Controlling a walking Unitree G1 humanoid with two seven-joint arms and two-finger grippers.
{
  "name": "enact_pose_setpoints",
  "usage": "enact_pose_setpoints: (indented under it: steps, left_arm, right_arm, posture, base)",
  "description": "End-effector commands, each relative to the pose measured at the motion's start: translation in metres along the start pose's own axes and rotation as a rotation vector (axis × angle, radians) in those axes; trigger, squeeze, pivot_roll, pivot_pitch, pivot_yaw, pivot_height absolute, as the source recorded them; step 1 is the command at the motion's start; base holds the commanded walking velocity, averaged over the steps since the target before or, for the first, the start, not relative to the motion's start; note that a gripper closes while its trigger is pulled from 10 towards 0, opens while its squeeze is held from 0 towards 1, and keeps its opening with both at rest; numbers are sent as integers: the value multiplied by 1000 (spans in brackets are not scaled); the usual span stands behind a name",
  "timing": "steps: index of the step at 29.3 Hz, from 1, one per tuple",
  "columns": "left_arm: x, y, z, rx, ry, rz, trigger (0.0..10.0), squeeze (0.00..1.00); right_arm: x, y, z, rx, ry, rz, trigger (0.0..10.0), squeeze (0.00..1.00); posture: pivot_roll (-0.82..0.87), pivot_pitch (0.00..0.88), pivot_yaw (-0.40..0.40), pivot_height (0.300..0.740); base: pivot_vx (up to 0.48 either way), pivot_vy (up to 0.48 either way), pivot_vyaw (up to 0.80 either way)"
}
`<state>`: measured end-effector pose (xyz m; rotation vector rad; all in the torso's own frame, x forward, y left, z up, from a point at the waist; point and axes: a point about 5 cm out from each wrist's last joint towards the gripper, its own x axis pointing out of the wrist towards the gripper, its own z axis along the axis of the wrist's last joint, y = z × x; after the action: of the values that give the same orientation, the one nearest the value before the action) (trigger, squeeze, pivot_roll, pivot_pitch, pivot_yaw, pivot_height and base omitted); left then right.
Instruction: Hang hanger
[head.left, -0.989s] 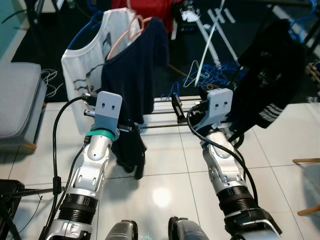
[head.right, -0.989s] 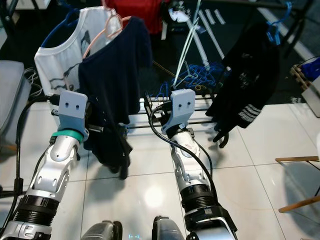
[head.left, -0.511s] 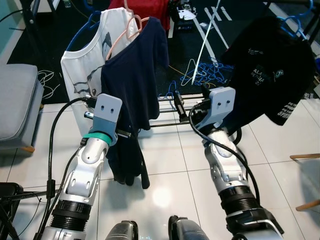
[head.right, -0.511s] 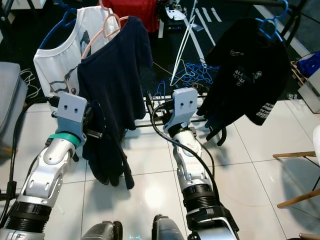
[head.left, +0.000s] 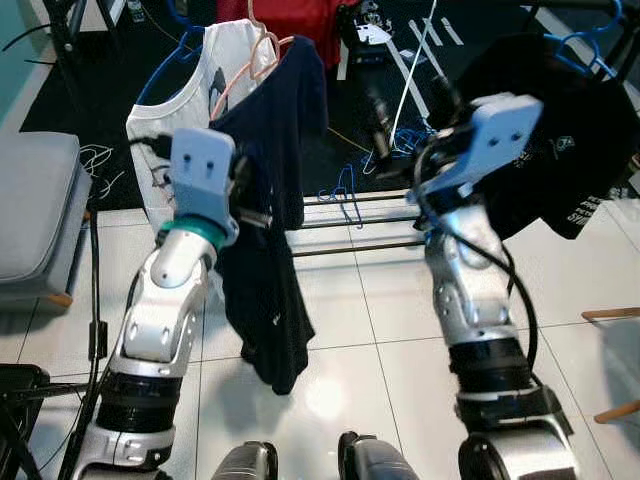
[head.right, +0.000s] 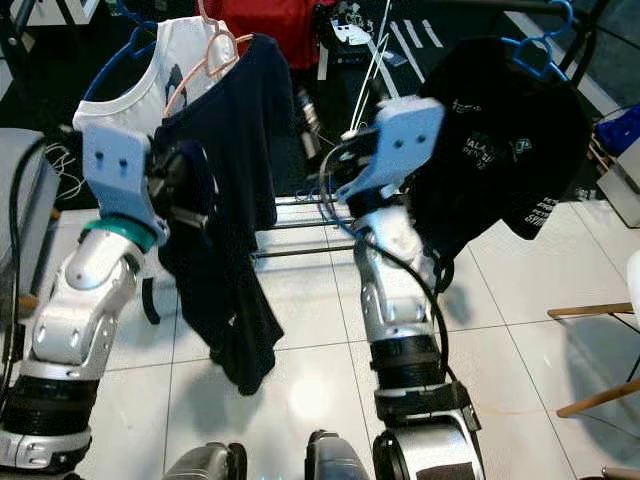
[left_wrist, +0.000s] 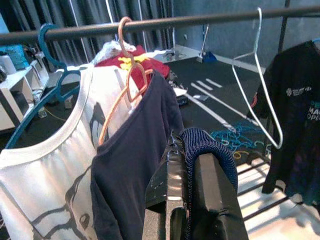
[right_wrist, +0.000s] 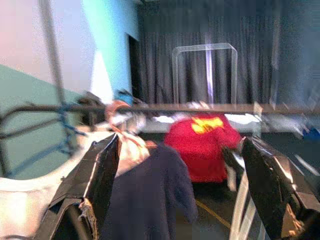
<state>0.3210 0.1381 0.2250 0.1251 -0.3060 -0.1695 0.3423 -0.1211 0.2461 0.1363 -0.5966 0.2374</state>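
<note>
My left gripper is shut on the ribbed edge of a dark navy garment, which hangs down from it over the tiles. Just beyond it a navy T-shirt hangs on a pink hanger, beside a white shirt on a blue hanger, both on the black rail. An empty white wire hanger hangs further along the rail. My right gripper is raised, open, with nothing between its fingers. To its right hangs a black T-shirt on a blue hanger.
A grey seat stands at the left. Wooden chair legs poke in at the right. Loose blue hangers lie on the dark floor behind the rack's base bars. A red garment hangs further back.
Both arms have risen. The left gripper has lifted the dark garment up beside the navy T-shirt. The right gripper has swung up from the floor bars to rail height.
</note>
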Motion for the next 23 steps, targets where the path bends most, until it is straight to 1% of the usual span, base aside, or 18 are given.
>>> enact_pose_setpoints:
  steps: [1, 2, 5, 8, 10, 14, 20, 23]
  left_arm:
    - [-2, 2, -2, 14, 12, 9, 10000, 0]
    - [-2, 2, -2, 14, 12, 9, 10000, 0]
    - [-7, 1, -10, 32, 43, 15, 10000, 0]
    - [-7, 1, -10, 29, 46, 14, 10000, 0]
    - [-8, -4, -10, 25, 50, 8, 10000, 0]
    - [-6, -8, -8, 17, 44, 15, 10000, 0]
    - [-3, -5, -6, 19, 36, 38, 10000, 0]
    - [-2, -2, -4, 19, 30, 57, 10000, 0]
  right_arm:
    - [-6, -7, -14, 8, 65, -44, 10000, 0]
    - [-6, -7, -14, 8, 65, -44, 10000, 0]
    - [-13, -13, -24, -24, 127, -55, 10000, 0]
    - [-13, -13, -23, -25, 132, -54, 10000, 0]
    - [-14, -13, -23, -46, 137, -38, 10000, 0]
    - [-16, -12, -24, -60, 152, -18, 10000, 0]
    - [-13, -11, -23, -81, 152, -2, 10000, 0]
    - [-14, -15, -23, -98, 155, -4, 10000, 0]
  posture:
    - [-35, 84, 55, 740]
    - [-35, 84, 55, 740]
    - [-36, 94, 52, 740]
    - [-36, 94, 52, 740]
    - [-33, 92, 47, 740]
    - [-28, 91, 31, 740]
    - [-33, 101, 27, 740]
    - [-41, 101, 28, 740]
  base:
    - [0, 0, 0]
    - [0, 0, 0]
    - [0, 0, 0]
    - [0, 0, 0]
    - [0, 0, 0]
    - [0, 0, 0]
    - [0, 0, 0]
    - [0, 0, 0]
